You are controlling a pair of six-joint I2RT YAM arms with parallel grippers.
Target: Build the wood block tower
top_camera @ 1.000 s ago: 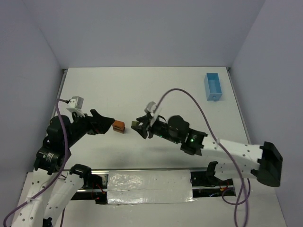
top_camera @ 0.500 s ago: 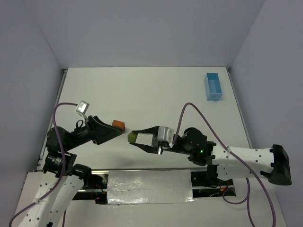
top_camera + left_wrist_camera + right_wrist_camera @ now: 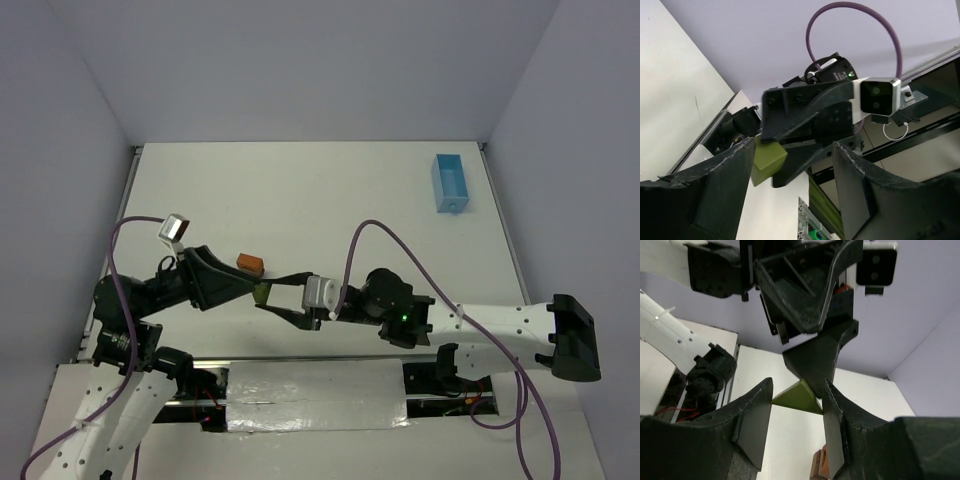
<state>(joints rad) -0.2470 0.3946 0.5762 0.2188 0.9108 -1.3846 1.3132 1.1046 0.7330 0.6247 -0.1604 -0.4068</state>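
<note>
Right tool [image 3: 797, 390], arm stretched leftward, pinches an olive block [image 3: 797, 398] inside the spread left tool [image 3: 795, 146].

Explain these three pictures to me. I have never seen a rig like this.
Two robot arms are bolted at the near edge of a white table. One picture looks down on both arms from above. The other two come from a camera on each wrist, looking along that arm's own fingers. The right gripper pinches a small olive-green block. The left gripper faces it with its jaws open around that block, not clamped. On the table lie an orange-brown block and, at the far right, a light-blue tray.
</note>
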